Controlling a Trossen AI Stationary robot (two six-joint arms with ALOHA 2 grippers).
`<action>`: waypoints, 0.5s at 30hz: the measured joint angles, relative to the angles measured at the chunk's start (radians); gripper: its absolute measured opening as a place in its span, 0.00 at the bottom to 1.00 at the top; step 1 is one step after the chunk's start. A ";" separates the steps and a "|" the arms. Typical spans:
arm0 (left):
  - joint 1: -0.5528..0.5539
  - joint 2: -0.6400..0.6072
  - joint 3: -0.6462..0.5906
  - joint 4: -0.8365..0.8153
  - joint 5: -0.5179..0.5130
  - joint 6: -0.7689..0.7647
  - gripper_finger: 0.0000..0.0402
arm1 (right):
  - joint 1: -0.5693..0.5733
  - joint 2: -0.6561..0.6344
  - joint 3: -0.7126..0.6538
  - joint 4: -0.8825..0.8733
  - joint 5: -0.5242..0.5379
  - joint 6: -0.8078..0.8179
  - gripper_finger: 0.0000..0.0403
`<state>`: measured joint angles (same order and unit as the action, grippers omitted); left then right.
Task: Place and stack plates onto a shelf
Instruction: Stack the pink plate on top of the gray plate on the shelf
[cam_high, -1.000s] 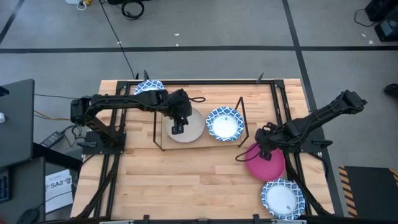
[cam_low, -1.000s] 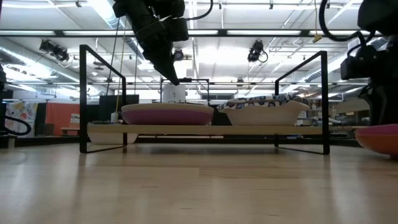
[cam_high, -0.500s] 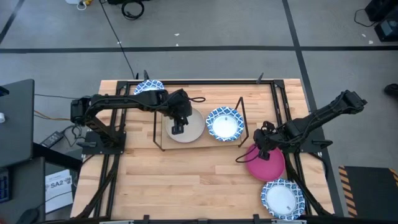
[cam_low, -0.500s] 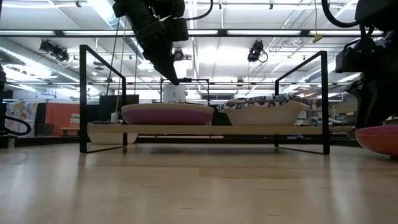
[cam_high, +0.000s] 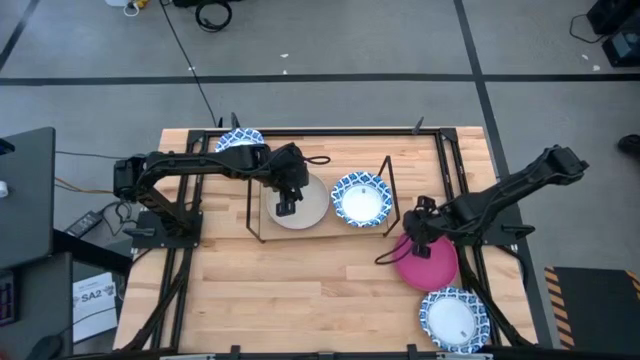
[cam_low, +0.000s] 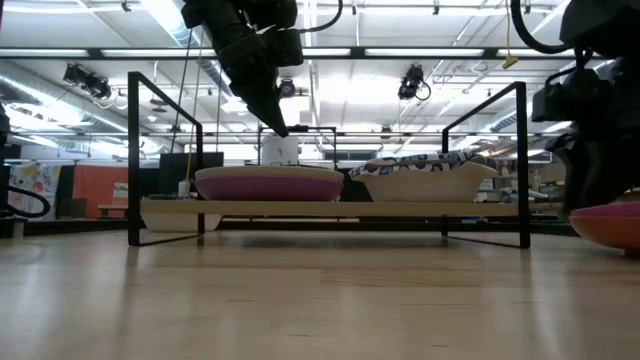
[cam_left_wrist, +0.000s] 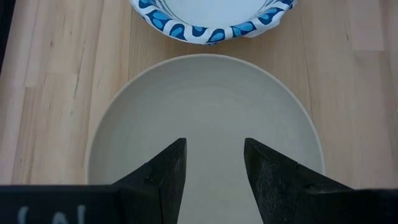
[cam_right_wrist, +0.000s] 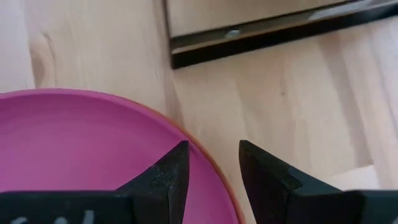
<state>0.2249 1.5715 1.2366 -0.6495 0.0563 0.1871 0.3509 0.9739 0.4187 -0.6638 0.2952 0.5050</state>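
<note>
Shelf stacking is partly done: a beige plate lies on the left half of the rack's board, and the low view shows a magenta rim beneath it, so it tops a small stack; a blue-and-white plate sits just beside it on the right half. The left gripper hangs over the beige plate with its fingers apart and empty, clear of the plate's surface. The right gripper is at work off the shelf's right end, above the far rim of a magenta plate lying on the worktop; its fingers stand apart over the rim and nothing is clamped yet. Another blue-and-white plate waits at the worktop's near right corner, and one more behind the shelf on the left. The step in hand looks like picking up the magenta plate. Next the right gripper would need to drop so one finger goes under the rim, then close firmly before lifting toward the rack.
</note>
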 joint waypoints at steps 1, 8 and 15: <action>0.000 0.000 0.000 0.000 0.000 0.000 0.42 | -0.003 0.008 0.000 0.005 -0.015 -0.009 0.36; 0.000 0.000 0.000 0.000 0.000 0.001 0.42 | -0.021 0.070 0.000 0.006 -0.058 -0.015 0.36; 0.000 0.000 0.000 0.000 0.000 0.001 0.42 | -0.021 0.099 0.000 0.005 -0.063 -0.012 0.36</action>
<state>0.2249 1.5715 1.2366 -0.6495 0.0564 0.1883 0.3302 1.0734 0.4188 -0.6586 0.2318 0.4931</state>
